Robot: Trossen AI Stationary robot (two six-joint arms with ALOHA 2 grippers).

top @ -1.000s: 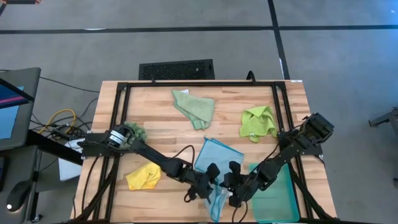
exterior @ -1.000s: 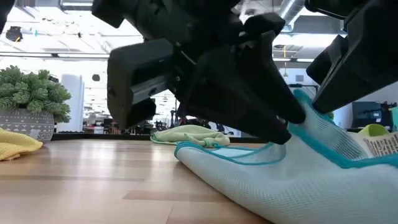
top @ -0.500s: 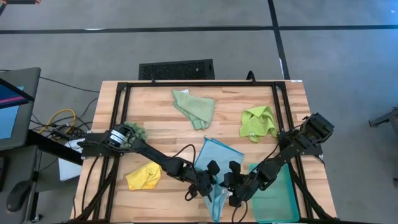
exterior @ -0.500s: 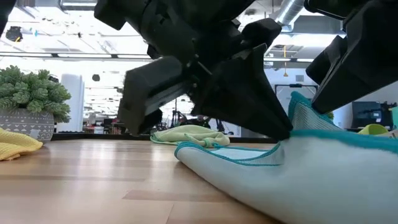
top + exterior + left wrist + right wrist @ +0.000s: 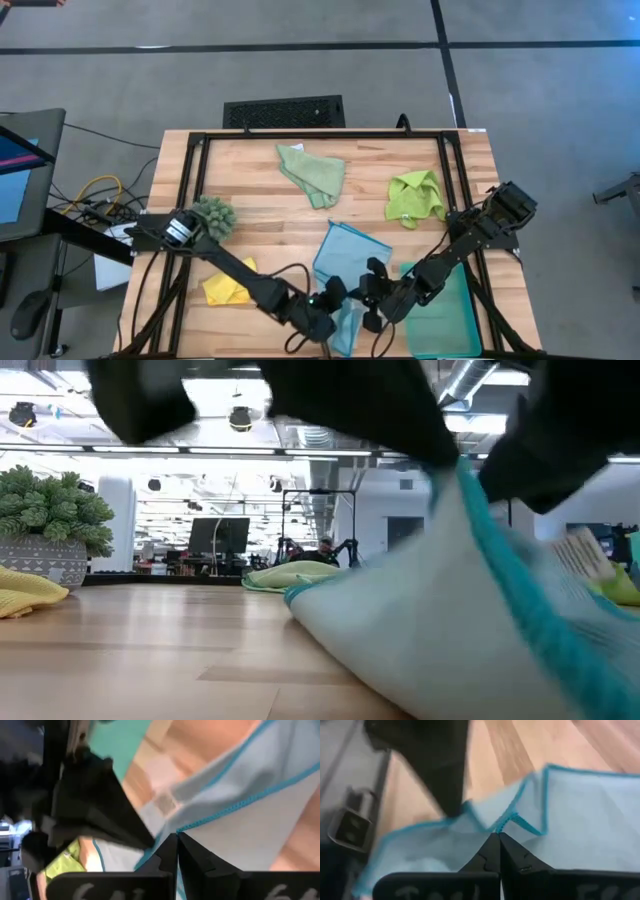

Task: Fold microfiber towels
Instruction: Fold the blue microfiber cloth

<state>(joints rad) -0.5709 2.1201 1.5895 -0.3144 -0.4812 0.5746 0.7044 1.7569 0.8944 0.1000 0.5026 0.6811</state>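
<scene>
The light blue towel [image 5: 345, 262] lies near the table's front middle, its far part flat on the wood [image 5: 310, 598] and its near part pulled up [image 5: 470, 590]. My left gripper [image 5: 333, 295] and my right gripper [image 5: 370, 297] are side by side at its near end, both shut on it. The pale sage towel [image 5: 313, 172] lies crumpled at the far middle. The lime towel [image 5: 415, 197] lies at the far right. The yellow towel [image 5: 226, 290] sits at the near left, partly under my left arm. My left gripper pinches the blue towel's teal-hemmed edge [image 5: 200, 822] between its two shut fingers [image 5: 167, 851], slanting down from the near left. The cloth rises to the fingers and is lifted off the wood there. One layer or several, I cannot tell. My right gripper pinches the same towel at a bunched, folded bit of its hemmed edge [image 5: 512, 817] between its shut fingers [image 5: 492, 847], slanting down from the near right. The cloth puckers at the fingertips; the rest spreads away over the wood.
A dark-green fuzzy clump [image 5: 213, 215] in a grey pot [image 5: 45, 560] stands at the left. A teal tray [image 5: 450, 315] lies at the near right under my right arm. A black frame [image 5: 320, 135] runs round the table's edges. Bare wood shows in the middle left.
My left gripper has shut on the blue towel's near edge, then gone up and toward the table's near edge. The towel's near part has risen with it and drawn narrower, while its far part stays on the wood. My left arm has swung off the fuzzy clump.
</scene>
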